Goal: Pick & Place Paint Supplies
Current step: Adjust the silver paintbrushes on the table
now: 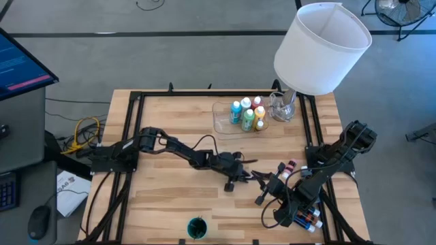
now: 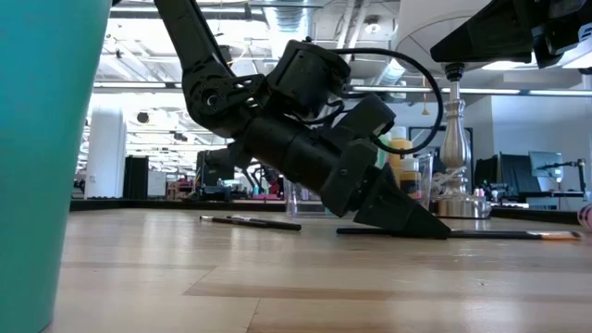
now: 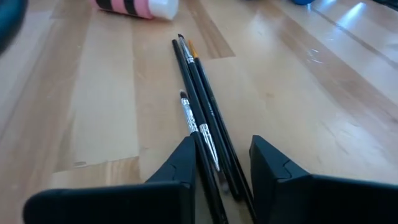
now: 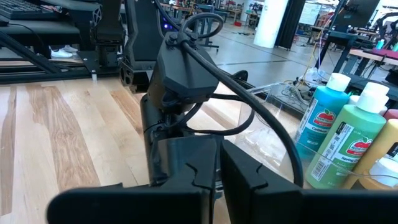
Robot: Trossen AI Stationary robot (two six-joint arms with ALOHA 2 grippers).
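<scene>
Four thin dark-handled brushes (image 3: 202, 93) lie side by side on the wooden table, all but one with bristle ends pointing away from my left gripper (image 3: 222, 163). That gripper slants down with its tips at the table (image 2: 435, 229), open narrowly, its fingers on either side of the handles. Another brush (image 2: 250, 221) lies apart on the table. A pink, black-striped bottle (image 3: 137, 6) lies on its side beyond the brushes. White-capped paint bottles (image 1: 246, 114) stand upright in the clear tray (image 1: 221, 122). My right gripper (image 4: 214, 180) is shut and holds nothing, hanging above the table just right of the left gripper. My left gripper comes at the brush handles slanting down from the table's left, its fingers lying along them. One finger's inner edge (image 3: 189, 155) meets the outermost handle (image 3: 200, 158). The other finger (image 3: 270, 162) stands a sliver off. All four brushes lie flat on the table.
A big white lampshade (image 1: 320, 47) and a glass jar (image 1: 283, 105) stand at the far right. A teal cup (image 1: 197, 226) sits at the near edge. More small bottles (image 1: 306, 218) lie by the right arm's base. Bare wood lies left of the brushes.
</scene>
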